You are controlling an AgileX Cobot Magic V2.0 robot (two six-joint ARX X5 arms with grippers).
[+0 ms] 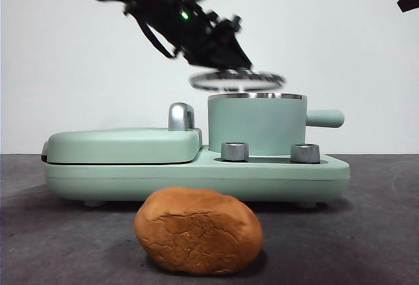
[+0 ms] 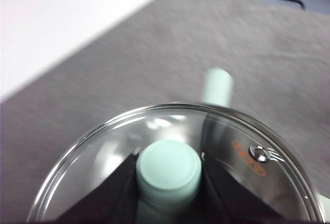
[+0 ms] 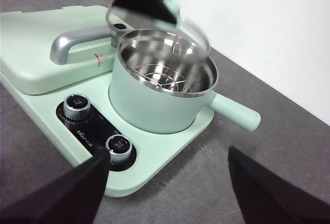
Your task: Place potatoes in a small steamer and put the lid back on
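Left gripper point(image 1: 237, 61) is clamped on the mint knob point(image 2: 168, 171) of the lid point(image 1: 237, 80), one black jaw on each side of the knob per the left wrist view. The lid hangs in the air just above the small steamer point(image 1: 256, 125), tilted slightly, not touching the steel rim; it looks motion-blurred in the front view. Steamer sits on the right half of the mint-green cooker base point(image 1: 196, 177), stubby side handle point(image 1: 325, 118) pointing away from the flat griddle lid point(image 1: 123, 145), which lies on the base beside the steamer with its chrome handle point(image 1: 181, 116) nearest the pot. The right wrist view shows the steamer's inside: bare steel with a perforated rack point(image 3: 164, 77) at the bottom, no food in it. Two steel knobs point(image 1: 235, 151) sit on the base in front of the steamer. The potato point(image 1: 198, 230) lies on the dark table point(image 1: 380, 232) in front of the base, well apart from the steamer, untouched. Right gripper point(image 3: 167, 190) hangs off to the side above the base's knob corner, jaws spread wide, holding nothing.
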